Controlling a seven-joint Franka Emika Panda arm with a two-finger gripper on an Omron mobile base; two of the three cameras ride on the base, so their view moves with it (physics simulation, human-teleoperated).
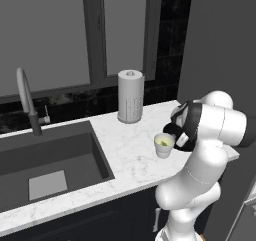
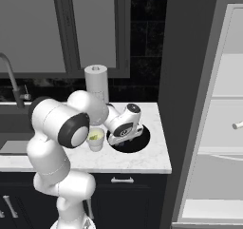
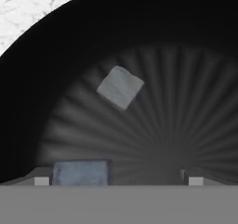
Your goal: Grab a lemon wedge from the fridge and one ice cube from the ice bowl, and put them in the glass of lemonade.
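Black bowl (image 2: 142,138) sitting on the white marble counter (image 1: 125,150), just beside the cup (image 2: 96,139) of pale yellow-green lemonade. Holding two grey ice cubes: one (image 3: 120,87) lying mid-bowl, another (image 3: 82,173) resting by the left fingertip. Gripper (image 3: 116,179) hanging low over the bowl, jaws spread wide, grasping nothing. Fridge (image 2: 209,104) standing open to the right, pale shelves showing.
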